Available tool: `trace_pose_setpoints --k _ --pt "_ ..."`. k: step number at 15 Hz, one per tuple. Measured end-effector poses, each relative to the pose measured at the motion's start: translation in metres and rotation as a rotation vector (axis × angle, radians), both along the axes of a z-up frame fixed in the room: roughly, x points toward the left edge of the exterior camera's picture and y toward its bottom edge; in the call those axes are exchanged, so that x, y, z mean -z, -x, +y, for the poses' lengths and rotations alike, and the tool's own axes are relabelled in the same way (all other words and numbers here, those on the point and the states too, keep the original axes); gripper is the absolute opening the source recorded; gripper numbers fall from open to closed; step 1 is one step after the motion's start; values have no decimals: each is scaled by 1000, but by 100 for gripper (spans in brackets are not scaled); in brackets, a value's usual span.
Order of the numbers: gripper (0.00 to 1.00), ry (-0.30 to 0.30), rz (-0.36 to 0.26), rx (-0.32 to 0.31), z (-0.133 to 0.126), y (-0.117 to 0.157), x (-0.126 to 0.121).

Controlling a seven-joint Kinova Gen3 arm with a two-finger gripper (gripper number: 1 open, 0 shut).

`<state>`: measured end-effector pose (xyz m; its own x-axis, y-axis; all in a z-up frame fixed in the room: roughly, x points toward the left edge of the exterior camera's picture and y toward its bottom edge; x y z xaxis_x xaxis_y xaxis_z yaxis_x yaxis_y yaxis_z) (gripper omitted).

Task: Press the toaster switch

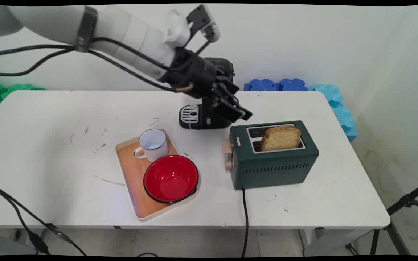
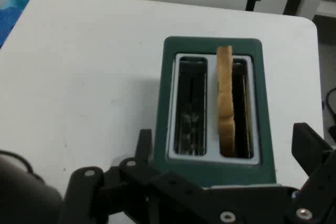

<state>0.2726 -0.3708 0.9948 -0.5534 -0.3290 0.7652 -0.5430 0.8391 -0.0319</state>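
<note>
A golden-brown slice of toast (image 1: 281, 138) with a darker crust stands upright in the near slot of a dark green, boxy metal toaster (image 1: 274, 165) on the white bench (image 1: 49, 163). The black two-finger claw (image 1: 238, 112) hovers just above the toaster's left end, spread wide and holding nothing. Left of it, a wooden tray (image 1: 132, 177) carries a white enamel mug (image 1: 152, 144) and a glossy red bowl (image 1: 171, 178); a black coffee machine (image 1: 201, 116) stands behind.

One toaster (image 1: 274, 156) under the gripper (image 1: 236, 110), one toast slice (image 1: 281, 137), one mug (image 1: 153, 144), one red bowl (image 1: 171, 178), one tray (image 1: 131, 170), one coffee machine (image 1: 203, 116).
</note>
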Motion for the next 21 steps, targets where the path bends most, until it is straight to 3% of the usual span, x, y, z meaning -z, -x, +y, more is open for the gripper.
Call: trace_pose_setpoints --k 5,6,21 --pt "100 -16 13 -10 6 -26 9" --pt "0 -19 17 -11 7 -30 11" --pt "0 -131 48 2 5 -54 75"
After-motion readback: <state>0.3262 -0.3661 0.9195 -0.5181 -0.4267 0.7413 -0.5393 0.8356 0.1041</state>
